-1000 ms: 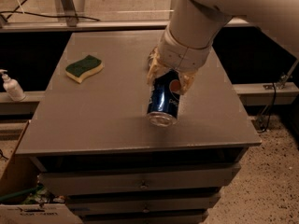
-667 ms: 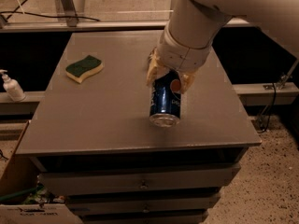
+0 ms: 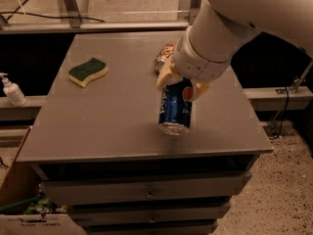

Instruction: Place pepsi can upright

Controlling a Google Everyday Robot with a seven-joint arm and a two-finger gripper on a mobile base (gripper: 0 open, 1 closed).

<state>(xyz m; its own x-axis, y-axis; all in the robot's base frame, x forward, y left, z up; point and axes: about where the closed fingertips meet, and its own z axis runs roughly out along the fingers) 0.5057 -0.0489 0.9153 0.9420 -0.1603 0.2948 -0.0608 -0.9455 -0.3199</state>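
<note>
The pepsi can [image 3: 175,107] is blue with a red-white-blue logo and a silver end. It hangs nearly vertical over the middle-right of the grey table [image 3: 98,121], silver end down and towards me. I cannot tell if it touches the top. My gripper [image 3: 180,83] comes down from the white arm at the upper right and is shut on the can's upper end, with tan fingers [image 3: 165,76] on either side. A brown-gold patterned can [image 3: 164,57] lies on the table just behind the gripper, partly hidden by it.
A green and yellow sponge [image 3: 88,71] lies at the table's back left. A white pump bottle [image 3: 11,90] stands on a ledge to the left. The table has drawers [image 3: 146,195] below its front edge. A cardboard box [image 3: 24,204] sits on the floor at the lower left.
The can still hangs nearly vertical in the gripper. The gripper has shifted slightly to the right.
</note>
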